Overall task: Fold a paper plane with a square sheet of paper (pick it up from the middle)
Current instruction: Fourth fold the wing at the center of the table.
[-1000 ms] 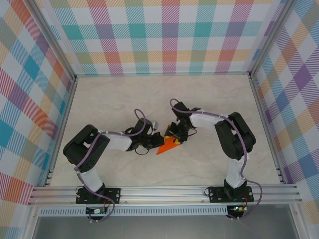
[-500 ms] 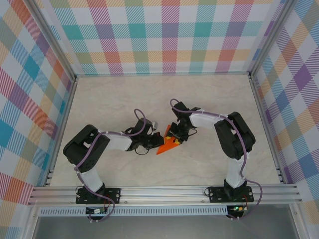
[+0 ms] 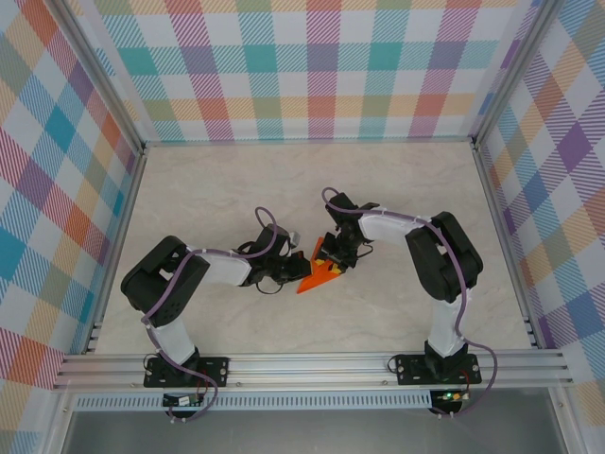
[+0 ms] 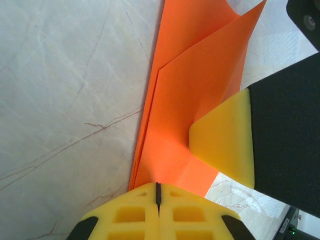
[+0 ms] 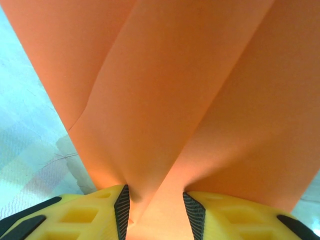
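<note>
The orange sheet of paper (image 3: 319,275) lies mid-table, folded into a narrow pointed wedge with layered flaps (image 4: 195,95). My left gripper (image 3: 302,271) comes in from the left. Its jaws (image 4: 158,192) are shut on the wedge's near edge. My right gripper (image 3: 331,258) reaches in from the right onto the wedge's far end. In the right wrist view its jaws (image 5: 156,212) stand partly apart astride a raised fold of the paper (image 5: 165,90). One of its yellow fingers (image 4: 222,145) rests against the top flap in the left wrist view.
The pale marble tabletop (image 3: 236,189) is walled by checked panels on three sides. An aluminium rail (image 3: 312,364) carrying both arm bases runs along the near edge. Both arms bend inward, elbows out towards the sides.
My right gripper's jaws have narrowed a little round the fold. The left arm and its grip are unchanged.
</note>
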Controlling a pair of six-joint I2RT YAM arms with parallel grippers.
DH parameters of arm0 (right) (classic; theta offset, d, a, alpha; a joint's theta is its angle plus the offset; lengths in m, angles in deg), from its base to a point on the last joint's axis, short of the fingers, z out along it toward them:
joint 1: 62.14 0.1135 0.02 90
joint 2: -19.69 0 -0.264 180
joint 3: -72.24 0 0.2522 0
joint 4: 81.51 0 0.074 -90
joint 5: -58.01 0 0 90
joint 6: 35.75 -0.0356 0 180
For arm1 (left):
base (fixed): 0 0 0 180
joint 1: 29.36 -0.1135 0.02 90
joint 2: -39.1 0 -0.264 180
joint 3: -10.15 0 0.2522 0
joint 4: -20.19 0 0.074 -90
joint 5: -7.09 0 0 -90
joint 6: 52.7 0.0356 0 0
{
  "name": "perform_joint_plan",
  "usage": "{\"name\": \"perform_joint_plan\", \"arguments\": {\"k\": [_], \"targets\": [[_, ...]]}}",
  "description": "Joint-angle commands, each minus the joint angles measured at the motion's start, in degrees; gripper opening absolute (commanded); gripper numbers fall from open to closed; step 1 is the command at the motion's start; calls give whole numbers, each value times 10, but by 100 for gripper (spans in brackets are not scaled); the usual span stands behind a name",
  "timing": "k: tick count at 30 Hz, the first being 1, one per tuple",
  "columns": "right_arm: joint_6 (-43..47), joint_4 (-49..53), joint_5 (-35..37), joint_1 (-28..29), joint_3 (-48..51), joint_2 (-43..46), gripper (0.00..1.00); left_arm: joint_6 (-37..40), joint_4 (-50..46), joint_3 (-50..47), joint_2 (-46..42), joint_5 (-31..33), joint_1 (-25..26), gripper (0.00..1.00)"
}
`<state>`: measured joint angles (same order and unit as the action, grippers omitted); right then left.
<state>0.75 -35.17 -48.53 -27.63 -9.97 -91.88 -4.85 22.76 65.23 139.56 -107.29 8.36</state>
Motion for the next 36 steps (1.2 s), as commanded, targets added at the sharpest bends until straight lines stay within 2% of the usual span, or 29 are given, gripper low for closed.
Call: {"name": "perform_joint_plan", "arguments": {"k": [1, 20, 31, 36], "targets": [[8, 34, 72, 7, 44, -86, 41, 14, -29, 6, 5, 13, -5, 0], [12, 32, 66, 7, 38, -77, 42, 17, -62, 10, 15, 30, -5, 0], [26, 48, 59, 7, 12, -34, 42, 25, -92, 16, 28, 36, -5, 0], [36, 44, 52, 7, -1, 23, 44, 28, -105, 19, 34, 35, -5, 0]]}}
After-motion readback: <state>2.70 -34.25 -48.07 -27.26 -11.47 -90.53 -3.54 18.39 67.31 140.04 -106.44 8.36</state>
